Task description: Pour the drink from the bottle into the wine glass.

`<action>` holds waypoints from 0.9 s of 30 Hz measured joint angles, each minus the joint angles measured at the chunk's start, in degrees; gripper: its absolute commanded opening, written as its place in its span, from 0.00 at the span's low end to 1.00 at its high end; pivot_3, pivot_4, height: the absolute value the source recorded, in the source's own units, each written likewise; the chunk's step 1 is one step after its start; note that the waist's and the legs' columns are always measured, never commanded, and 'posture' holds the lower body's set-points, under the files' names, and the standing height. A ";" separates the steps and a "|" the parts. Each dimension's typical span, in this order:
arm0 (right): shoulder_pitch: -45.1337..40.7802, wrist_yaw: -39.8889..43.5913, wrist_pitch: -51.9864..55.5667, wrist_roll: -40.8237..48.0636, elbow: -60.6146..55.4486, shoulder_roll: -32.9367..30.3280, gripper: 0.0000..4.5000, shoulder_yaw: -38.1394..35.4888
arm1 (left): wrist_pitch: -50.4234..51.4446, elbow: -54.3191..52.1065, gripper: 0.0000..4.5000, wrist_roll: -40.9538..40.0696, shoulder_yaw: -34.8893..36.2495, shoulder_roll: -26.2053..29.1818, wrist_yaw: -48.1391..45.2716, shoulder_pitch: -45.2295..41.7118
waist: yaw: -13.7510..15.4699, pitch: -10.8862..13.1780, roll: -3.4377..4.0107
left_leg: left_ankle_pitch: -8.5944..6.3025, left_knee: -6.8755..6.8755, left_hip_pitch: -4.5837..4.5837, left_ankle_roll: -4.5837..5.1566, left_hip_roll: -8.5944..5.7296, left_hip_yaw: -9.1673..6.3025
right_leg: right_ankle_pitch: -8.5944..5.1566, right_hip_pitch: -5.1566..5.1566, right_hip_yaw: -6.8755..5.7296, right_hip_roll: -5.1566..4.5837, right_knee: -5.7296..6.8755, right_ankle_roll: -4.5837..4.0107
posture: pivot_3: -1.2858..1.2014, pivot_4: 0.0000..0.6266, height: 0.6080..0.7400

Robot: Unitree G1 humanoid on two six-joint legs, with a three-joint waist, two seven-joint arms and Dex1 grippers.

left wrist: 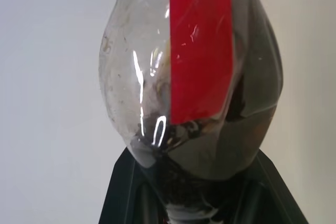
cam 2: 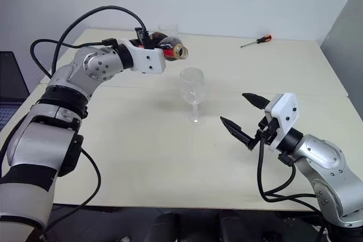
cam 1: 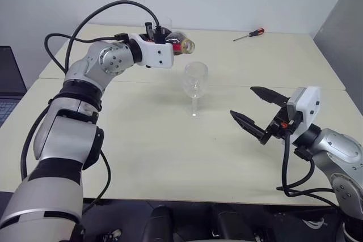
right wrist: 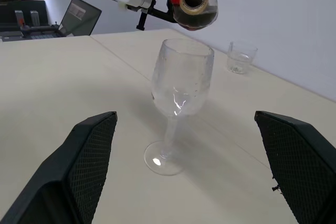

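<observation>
left fingers: the black pads [left wrist: 126, 192] are clenched on the narrow waist of the small squat clear plastic bottle [cam 1: 179, 43], seen close up in the left wrist view with its red label band [left wrist: 201, 45].
left gripper: the left gripper [cam 1: 154, 37] holds the bottle on its side, high above the table, mouth aimed toward 3 o'clock.
drink: the dark brown, almost black drink [right wrist: 197, 20] pools in the low side of the tipped bottle; no cap shows on the open mouth, and no stream can be seen leaving it.
wine glass: the tall clear stemmed wine glass [cam 1: 195, 86] stands upright on its round foot at the table's centre, at about 5 o'clock of the bottle mouth and below it, apart from it; its bowl looks empty.
right gripper: the right gripper [cam 1: 260, 111] hangs at 3 o'clock of the glass, well apart, its two black fingers [right wrist: 84, 166] spread wide and grasping nothing.
beyond: a short clear tumbler [right wrist: 241, 57] sits on the pale table [cam 1: 147, 157]; a red-handled screwdriver [cam 1: 249, 34] lies at 1 o'clock.
progress: bottle lifted, opened and tipped; judged just short of pouring. left to do: bring the mouth over the bowl, tilt further, fill the glass.
</observation>
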 measured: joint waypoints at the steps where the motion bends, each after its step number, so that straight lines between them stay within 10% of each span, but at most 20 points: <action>1: -0.11 0.01 0.00 -0.11 0.00 0.00 1.00 0.14 | -0.18 0.04 0.20 0.45 -0.29 0.15 0.46 -0.13 | 0.00 0.00 0.00 | 0.00 0.00 0.00 0.00 0.00 -0.01 | 0.00 0.00 0.00 0.00 0.01 0.00 | 0.52 0.24 1.00; 27: -1.47 0.19 -0.04 -1.02 1.61 0.00 1.00 0.49 | -3.61 2.88 0.20 10.38 -6.54 2.23 11.73 -3.44 | 0.03 0.00 0.00 | 0.00 0.12 -0.01 0.00 -0.01 0.01 | 0.05 0.01 0.00 -0.02 0.06 -0.09 | 0.52 0.24 1.00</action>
